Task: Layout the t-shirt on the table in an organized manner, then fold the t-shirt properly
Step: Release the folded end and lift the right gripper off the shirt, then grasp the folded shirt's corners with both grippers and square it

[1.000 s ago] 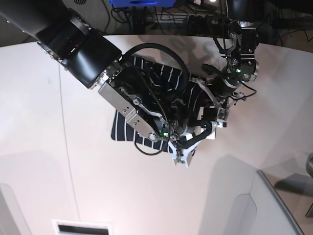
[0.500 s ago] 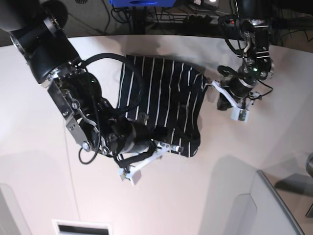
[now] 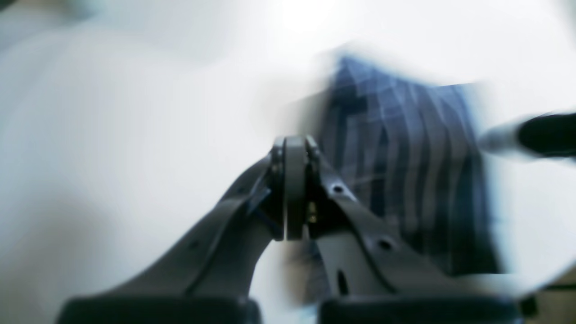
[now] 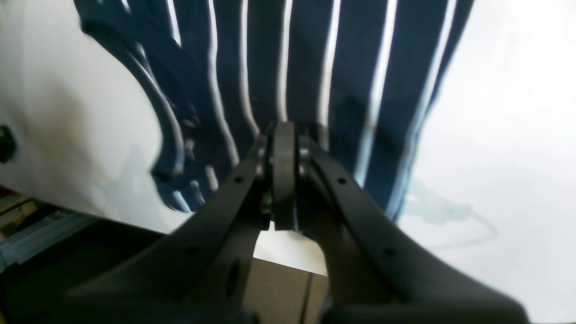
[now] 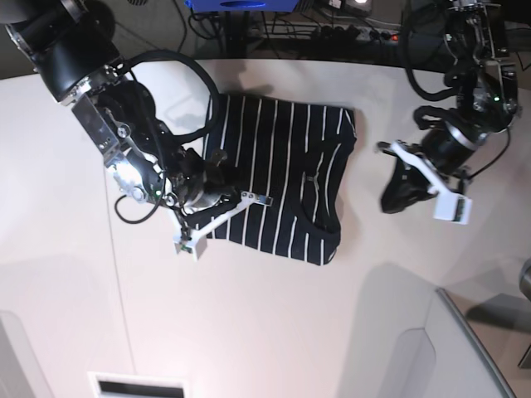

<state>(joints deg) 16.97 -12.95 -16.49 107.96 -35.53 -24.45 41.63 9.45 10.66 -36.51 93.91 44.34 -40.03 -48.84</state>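
Observation:
The t-shirt (image 5: 278, 178) lies on the table (image 5: 274, 315) as a flat folded rectangle, dark navy with thin white stripes. My right gripper (image 5: 186, 244) is above the left part of the shirt, inside its edge. In the right wrist view this gripper (image 4: 284, 135) is shut with nothing between its pads, and the t-shirt (image 4: 342, 90) spreads beyond it. My left gripper (image 5: 448, 207) hangs well to the right of the shirt, apart from it. The blurred left wrist view shows that gripper (image 3: 294, 148) shut and empty, with the t-shirt (image 3: 405, 180) behind it.
Cables and a power strip (image 5: 332, 33) run behind the table's curved far edge. A thin seam line (image 5: 116, 274) crosses the left of the tabletop. A grey panel (image 5: 465, 348) rises at the near right, and a white slot (image 5: 137, 385) sits at the near edge.
My right gripper has swung left over the shirt's left part and closed. My left arm has drawn back to the right, away from the shirt, which now lies flatter.

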